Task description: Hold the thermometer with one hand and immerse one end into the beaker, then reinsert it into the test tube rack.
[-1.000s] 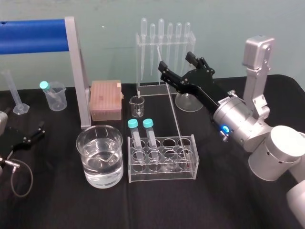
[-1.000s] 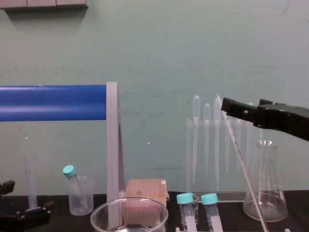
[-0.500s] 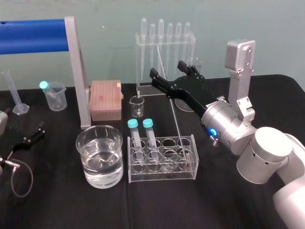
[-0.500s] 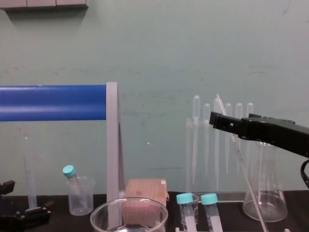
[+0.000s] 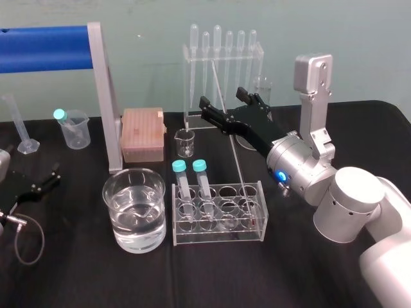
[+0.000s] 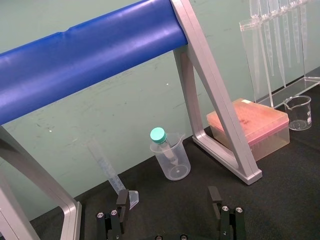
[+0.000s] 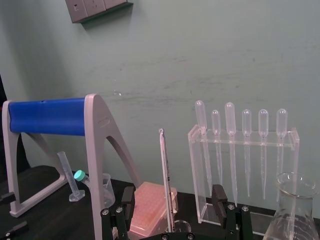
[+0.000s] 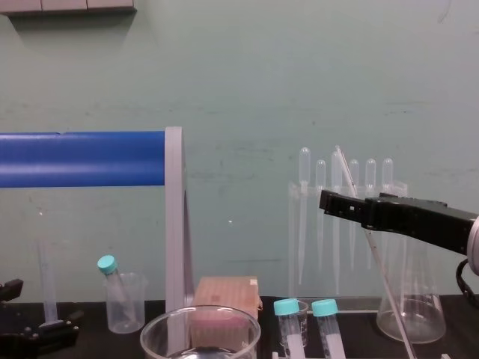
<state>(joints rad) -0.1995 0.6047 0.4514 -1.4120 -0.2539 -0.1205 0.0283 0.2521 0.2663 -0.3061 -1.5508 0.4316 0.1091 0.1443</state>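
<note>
Comparing against the frames of a second ago, we see the right claw (image 5: 223,101) lower and farther toward the robot's left. In the chest view its tip (image 8: 326,202) sits below where it was, and more of its length lies past the rod.

- The thermometer (image 5: 235,151) has not shifted. Its lower end stands in a right-end hole of the test tube rack (image 5: 252,226), though we cannot tell which row. The rod leans up and back toward the pipette stand (image 5: 187,77).
- The right claw's fingers are spread wide. In the right wrist view the thermometer (image 7: 165,180) rises between them, apart from both fingers (image 7: 127,199). We see no grip on it.
- The beaker (image 5: 112,212) stands on the worktop (image 5: 83,276) just beside the rack on its left side. It holds clear liquid and is unchanged.
- Two teal-capped tubes (image 5: 180,168) sit in the rack's left holes, as before.
- The left claw (image 5: 43,179) lies parked low on the worktop at far left, where it was a second ago. The left wrist view shows its fingers (image 6: 122,205) parted and holding nothing.
</note>
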